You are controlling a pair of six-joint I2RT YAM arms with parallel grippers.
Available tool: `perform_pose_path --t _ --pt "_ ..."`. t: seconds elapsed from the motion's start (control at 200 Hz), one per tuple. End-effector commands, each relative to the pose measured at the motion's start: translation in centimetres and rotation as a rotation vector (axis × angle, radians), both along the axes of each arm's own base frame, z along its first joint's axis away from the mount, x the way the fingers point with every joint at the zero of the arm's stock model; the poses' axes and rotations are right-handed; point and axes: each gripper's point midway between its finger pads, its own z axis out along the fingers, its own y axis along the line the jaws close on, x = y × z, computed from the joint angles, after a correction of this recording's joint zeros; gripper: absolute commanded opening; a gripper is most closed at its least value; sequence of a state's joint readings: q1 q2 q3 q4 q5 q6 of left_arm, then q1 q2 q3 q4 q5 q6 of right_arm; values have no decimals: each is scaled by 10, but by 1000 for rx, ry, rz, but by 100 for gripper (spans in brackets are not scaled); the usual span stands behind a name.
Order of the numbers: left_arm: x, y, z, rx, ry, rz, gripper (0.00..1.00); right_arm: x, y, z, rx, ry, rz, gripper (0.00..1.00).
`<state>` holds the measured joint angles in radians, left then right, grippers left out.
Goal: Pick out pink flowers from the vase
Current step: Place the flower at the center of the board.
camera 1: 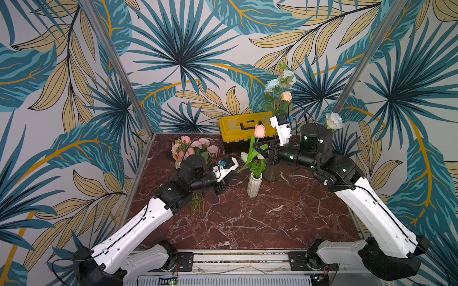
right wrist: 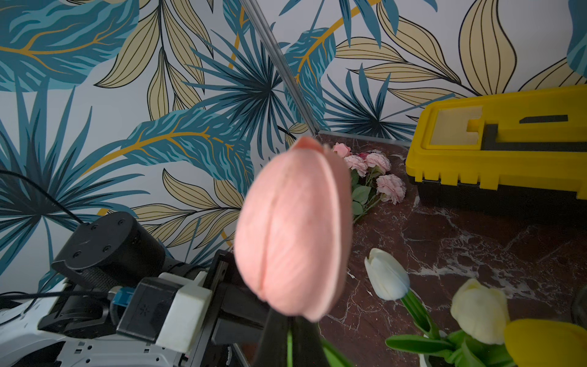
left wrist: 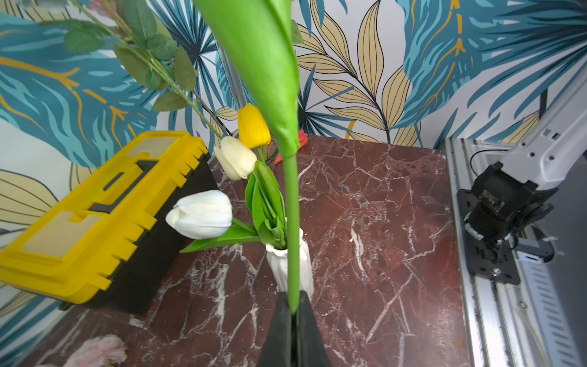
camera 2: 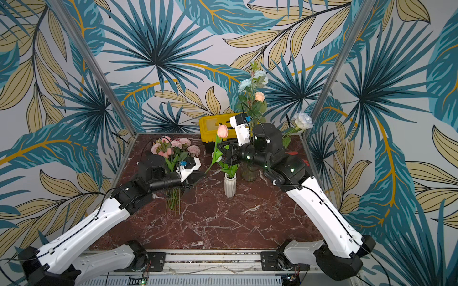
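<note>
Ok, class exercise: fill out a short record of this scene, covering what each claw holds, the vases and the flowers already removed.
Left claw: shut on lower stem of pink tulip
Right claw: shut on same stem, just under the bloom
White vase: holds white, cream and yellow tulips
Glass vase: blue and peach blooms
Pink flowers on table: heap at back left
Toolbox: yellow, closed, at back

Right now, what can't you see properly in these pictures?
- Pink tulip: blurred, too close, in the right wrist view; bloom cut off in the left wrist view.
- Glass vase: top hidden by the right arm in both top views.
- Pink flower pile: partly behind the left arm in both top views.
- Red thing: mostly behind the right arm in a top view; unidentifiable.
</note>
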<state>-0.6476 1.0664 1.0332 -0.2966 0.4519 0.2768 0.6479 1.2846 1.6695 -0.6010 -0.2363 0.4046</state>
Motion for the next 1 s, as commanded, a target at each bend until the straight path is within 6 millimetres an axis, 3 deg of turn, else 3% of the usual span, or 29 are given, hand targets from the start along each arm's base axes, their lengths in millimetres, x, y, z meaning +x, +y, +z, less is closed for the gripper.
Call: perform_pose_path --t 0.0,0.185,0.356,0.486,0.686,0.996 --pt "-3 -1 17 -26 -16 -7 0 -2 3 0 17 0 11 6" --pt "0 8 11 -44 35 66 0 -3 -3 0 -2 -25 -5 39" --pt "8 28 3 -110 107 161 0 -10 -19 6 -29 -84 -37 48" --pt "24 65 -2 -215 165 340 0 -16 -33 7 -65 -123 -74 51" --pt "63 136 -57 -339 438 661 0 -20 -48 5 -95 -161 -115 52" --pt "81 184 -152 -303 651 939 0 -30 -51 -12 -91 -172 -95 54"
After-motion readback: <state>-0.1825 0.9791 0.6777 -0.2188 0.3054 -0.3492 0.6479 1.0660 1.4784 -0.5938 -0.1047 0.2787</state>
